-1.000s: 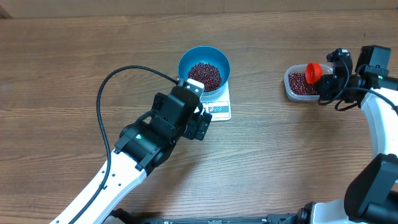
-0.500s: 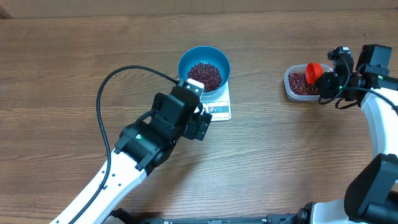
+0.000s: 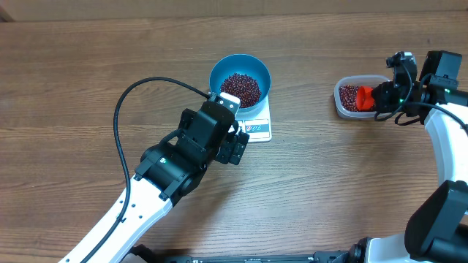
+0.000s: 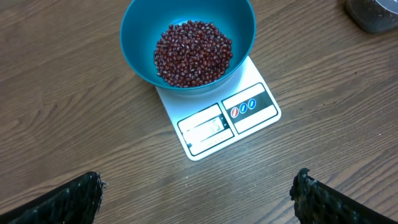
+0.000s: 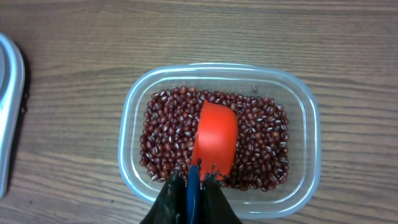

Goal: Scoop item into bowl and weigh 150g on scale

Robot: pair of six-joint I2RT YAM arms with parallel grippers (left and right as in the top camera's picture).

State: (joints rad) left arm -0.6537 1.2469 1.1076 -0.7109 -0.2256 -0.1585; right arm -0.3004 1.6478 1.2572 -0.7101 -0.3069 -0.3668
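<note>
The teal bowl stands on the white scale and holds a heap of dark red beans. In the left wrist view the bowl, its beans and the scale lie ahead of my left gripper, which is wide open over bare wood. My left gripper sits just in front of the scale. My right gripper is shut on the blue handle of a red scoop, and the scoop lies back-up in the beans of the tub.
The clear plastic tub of beans sits at the right, its rim close under my right gripper. A black cable loops left of the left arm. A grey edge shows at the far left of the right wrist view.
The red scoop has dropped from above the tub's far edge down into the tub's beans and turned over. The left arm has not moved.
</note>
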